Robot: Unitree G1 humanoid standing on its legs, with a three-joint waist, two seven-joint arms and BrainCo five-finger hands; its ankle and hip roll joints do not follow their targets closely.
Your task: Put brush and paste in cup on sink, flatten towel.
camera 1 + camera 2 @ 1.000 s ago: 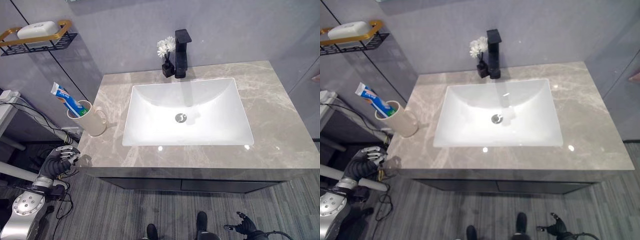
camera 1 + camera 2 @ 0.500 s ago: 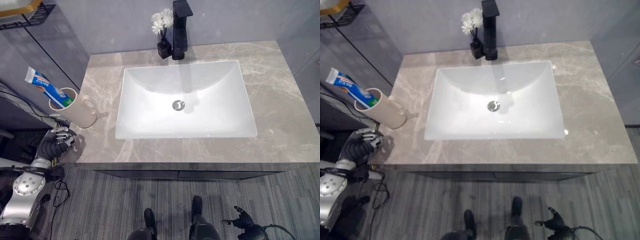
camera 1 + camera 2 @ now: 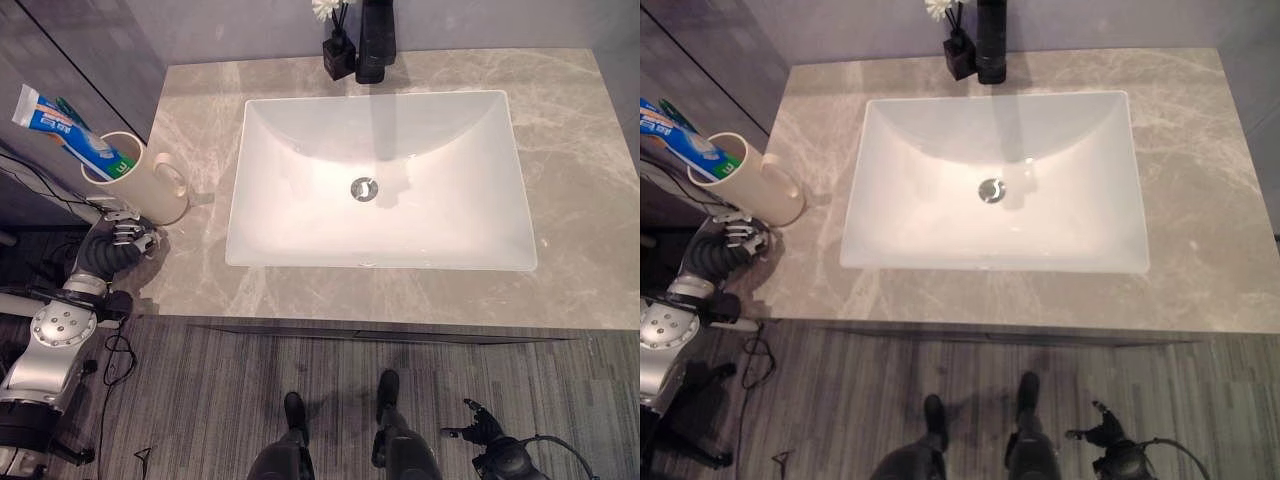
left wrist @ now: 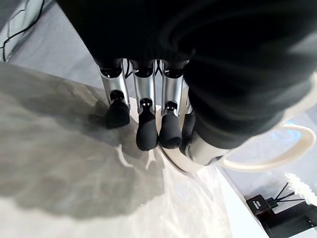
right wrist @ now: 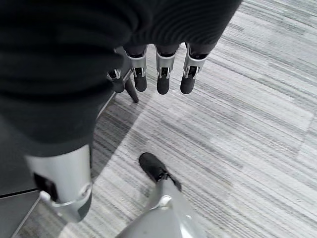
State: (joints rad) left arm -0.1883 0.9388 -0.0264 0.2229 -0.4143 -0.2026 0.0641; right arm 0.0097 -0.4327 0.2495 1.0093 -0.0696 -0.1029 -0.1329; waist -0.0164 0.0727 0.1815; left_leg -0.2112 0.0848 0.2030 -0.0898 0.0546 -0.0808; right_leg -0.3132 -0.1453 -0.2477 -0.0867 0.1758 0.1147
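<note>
A cream cup (image 3: pixel 145 188) with a handle stands at the left end of the grey marble counter (image 3: pixel 580 290). A blue and white toothpaste tube (image 3: pixel 62 126) leans out of it, with a thin green handle (image 3: pixel 66 104) behind the tube. My left hand (image 3: pixel 120 236) is at the counter's left edge, just in front of the cup's base. Its fingers (image 4: pixel 144 134) are curled, with their tips just over the marble beside the cup (image 4: pixel 267 157), and they hold nothing. My right hand (image 3: pixel 480 428) hangs low over the floor, its fingers (image 5: pixel 161 75) relaxed and empty.
A white rectangular basin (image 3: pixel 300 200) fills the counter's middle, with a black faucet (image 3: pixel 376 40) and a small black vase of white flowers (image 3: pixel 338 52) behind it. The floor in front is grey planks (image 5: pixel 257 129).
The camera has tilted down and the whole picture has shifted. My left hand has moved across and slightly down at the counter's edge, closer to the cup. The right hand stays low.
</note>
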